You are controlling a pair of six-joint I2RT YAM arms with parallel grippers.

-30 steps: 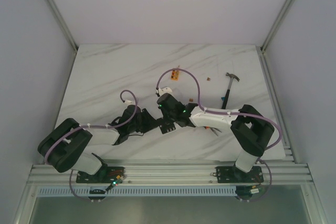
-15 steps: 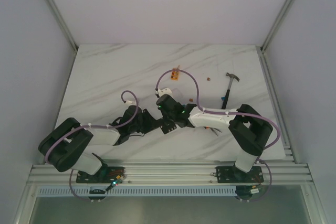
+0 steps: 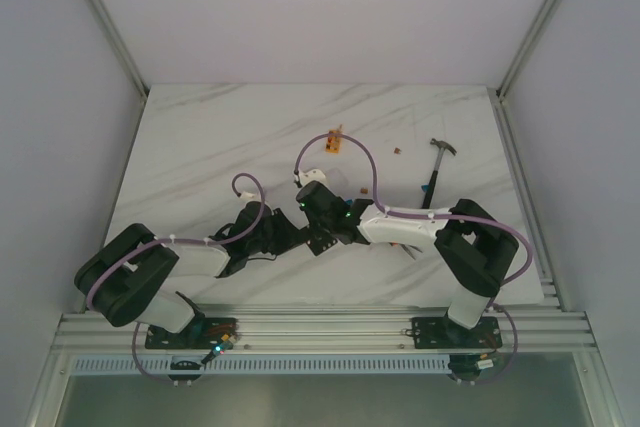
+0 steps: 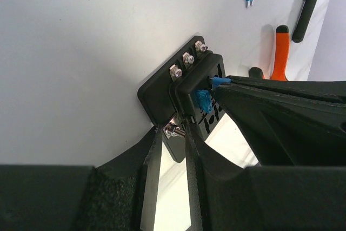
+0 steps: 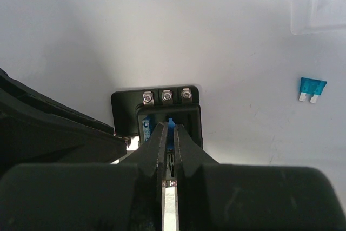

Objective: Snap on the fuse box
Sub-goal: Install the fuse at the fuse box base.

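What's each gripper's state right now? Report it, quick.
Left gripper: jaws around the fuse box edge; clamped or not cannot be told.
Right gripper: shut on a blue fuse at the fuse box.

Fuse box (image 5: 189,117) on table (image 3: 200,137), left end effector (image 4: 172,136) at its left, right end effector (image 5: 170,131) atop, loose fuse (image 5: 312,87) rightward.

One fuse box (image 4: 186,93), one hammer (image 3: 436,165)
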